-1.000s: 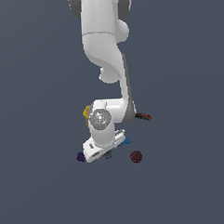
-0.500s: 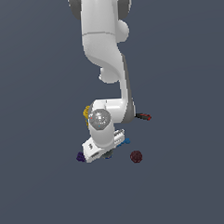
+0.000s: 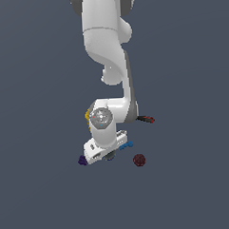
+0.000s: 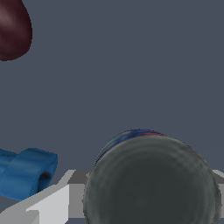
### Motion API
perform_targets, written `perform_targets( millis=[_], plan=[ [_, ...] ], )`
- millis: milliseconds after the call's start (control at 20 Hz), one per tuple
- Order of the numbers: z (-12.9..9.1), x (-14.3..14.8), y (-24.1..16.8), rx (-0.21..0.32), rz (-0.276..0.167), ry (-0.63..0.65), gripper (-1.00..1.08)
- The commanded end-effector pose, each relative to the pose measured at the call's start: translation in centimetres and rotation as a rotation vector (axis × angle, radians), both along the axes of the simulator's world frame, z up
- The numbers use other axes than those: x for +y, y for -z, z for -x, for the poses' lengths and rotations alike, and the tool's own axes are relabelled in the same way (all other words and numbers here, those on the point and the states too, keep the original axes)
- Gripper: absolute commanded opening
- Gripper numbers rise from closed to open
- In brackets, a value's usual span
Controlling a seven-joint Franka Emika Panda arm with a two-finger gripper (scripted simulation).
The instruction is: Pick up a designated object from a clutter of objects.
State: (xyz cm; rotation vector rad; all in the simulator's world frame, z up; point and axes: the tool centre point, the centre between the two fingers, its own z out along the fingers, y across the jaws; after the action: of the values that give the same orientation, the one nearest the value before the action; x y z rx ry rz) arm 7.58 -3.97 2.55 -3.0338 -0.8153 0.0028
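The designated object, a short round can (image 4: 151, 183) with a dark grey-green top and a blue label edge, fills the lower right of the wrist view. It sits between my gripper's (image 4: 146, 197) fingers (image 4: 57, 203), which press against both its sides. In the exterior view the can (image 3: 109, 157) is only a dark sliver under the white hand of the gripper (image 3: 105, 156), low over the floor. The rest of the clutter of objects lies around it.
A dark red ball (image 3: 139, 160) lies to the exterior view's right of the hand, a purple cube (image 3: 82, 160) to its left. A blue piece (image 3: 126, 145) sits close beside the hand. A red-black screwdriver (image 3: 146, 119) and a yellow bottle (image 3: 87, 115) lie behind the arm.
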Motion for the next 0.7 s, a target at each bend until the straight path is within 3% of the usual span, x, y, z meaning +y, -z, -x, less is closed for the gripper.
perform_targets(
  millis=[0,650],
  plan=[
    [0.3,-0.1,-0.9,-0.002,0.0,0.0,-1.0],
    [4.3,-1.0,-9.7,-0.002,0.0,0.0,-1.0]
  ],
)
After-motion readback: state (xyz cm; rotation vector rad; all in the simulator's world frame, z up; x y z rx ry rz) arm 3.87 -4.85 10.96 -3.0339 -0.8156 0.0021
